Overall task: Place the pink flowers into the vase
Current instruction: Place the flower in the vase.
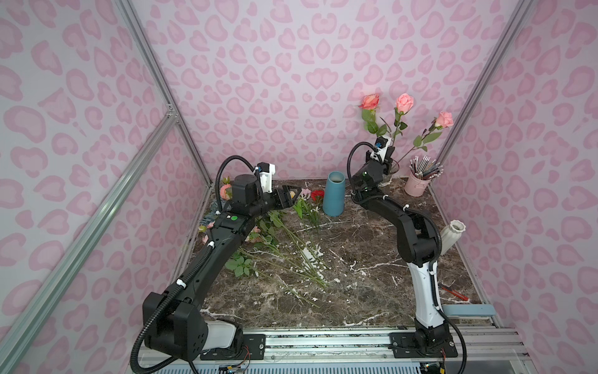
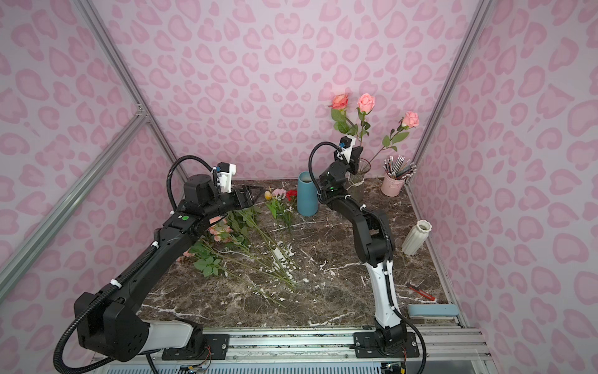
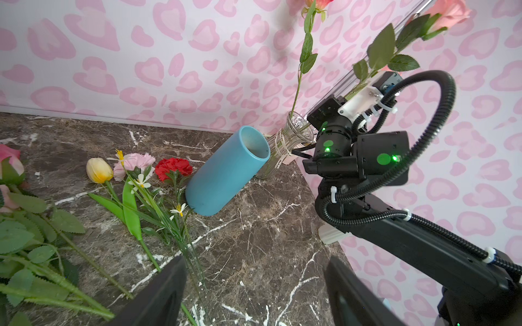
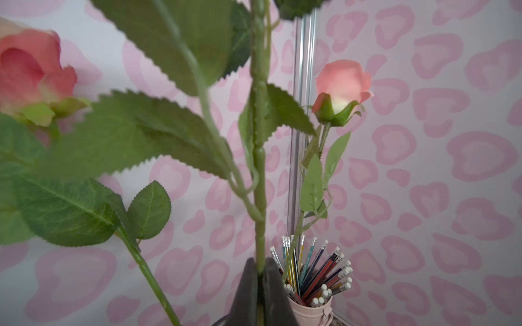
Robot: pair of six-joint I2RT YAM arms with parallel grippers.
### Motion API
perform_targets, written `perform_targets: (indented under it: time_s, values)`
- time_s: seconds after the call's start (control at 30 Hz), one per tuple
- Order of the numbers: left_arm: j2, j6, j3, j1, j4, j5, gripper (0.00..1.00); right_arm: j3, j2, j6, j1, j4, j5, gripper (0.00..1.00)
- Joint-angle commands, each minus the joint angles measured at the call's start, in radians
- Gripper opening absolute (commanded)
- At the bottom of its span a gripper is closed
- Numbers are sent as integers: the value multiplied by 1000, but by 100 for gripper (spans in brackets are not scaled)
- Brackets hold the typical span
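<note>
**Right arm clamped on a rose stem at the glass vase, left arm open and empty**

You have the right gripper closed tight on the green stem of the middle rose. The right wrist view shows both fingers pinching it, with the stem running straight out between them. In both top views that gripper sits right of centre, just above the rim of the glass vase at the back of the marble table. The stem's lower end is hidden behind the wrist, so you can't tell whether it's seated in the vase.

Two more stand in the same vase: a salmon rose left of the held one, and a pink rose leaning right over the pencil cup.

Your left gripper is spread wide, holding nothing. It hovers above the table left of centre, pointing toward the blue vase.

The other pink flowers lie in a loose pile centre-left of the frame — partly under the left arm, stems fanning toward the lower middle. A pink ruffled bloom lies between a yellow tulip and a red carnation, just left of the blue vase. A white ribbed vase sits at the right edge, well apart.
</note>
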Motion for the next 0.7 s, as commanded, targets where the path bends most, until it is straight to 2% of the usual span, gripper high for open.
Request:
perform_targets:
  time_s: [0.0, 0.27, 0.4, 0.6, 0.67]
  values:
    - [4, 6, -3, 0, 49, 8, 81, 56, -10, 237, -22, -284, -37, 0]
    - [4, 6, -4, 2, 48, 6, 82, 197, 36, 441, -65, -648, -123, 0]
    - [4, 6, -7, 1, 48, 4, 83, 259, 61, 493, -78, -768, -155, 0]
    - [2, 6, -6, 2, 47, -4, 85, 239, 43, 520, -78, -795, -158, 23]
    - [0, 7, -8, 2, 46, -7, 85, 220, 29, 526, -78, -792, -165, 27]
